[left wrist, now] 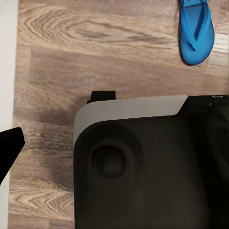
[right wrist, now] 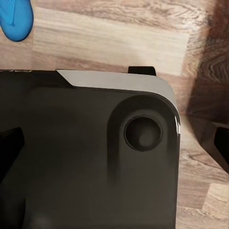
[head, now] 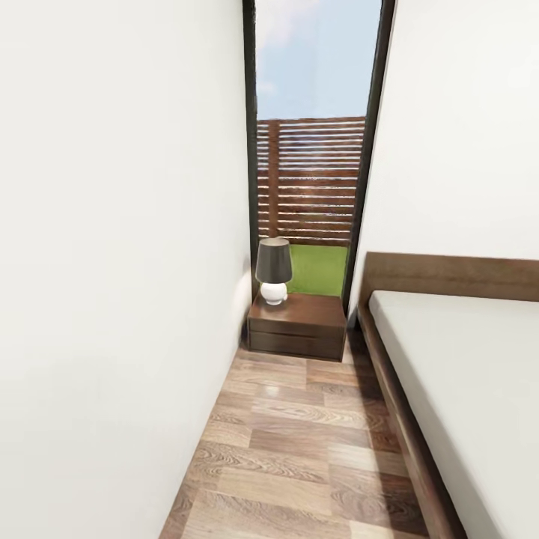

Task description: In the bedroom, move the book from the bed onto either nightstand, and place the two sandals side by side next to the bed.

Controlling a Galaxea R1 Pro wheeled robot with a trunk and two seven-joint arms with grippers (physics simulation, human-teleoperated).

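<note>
We are in the narrow gap by the bed [head: 449, 359], facing the nightstand [head: 297, 326] in the middle of the frame, likely to reach the sandals. One blue sandal [left wrist: 195, 31] lies on the floor [left wrist: 95, 57], upper right. We cannot tell whether either hand is open or clenched.

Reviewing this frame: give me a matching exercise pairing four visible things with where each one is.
Things:
1. lamp
2. nightstand
3. sandal
4. bed

Places:
A. on the wood floor near the robot's base
B. below the tall window
C. on the nightstand's top
D. along the head view's right side

Pairs: 1-C, 2-B, 3-A, 4-D
</note>
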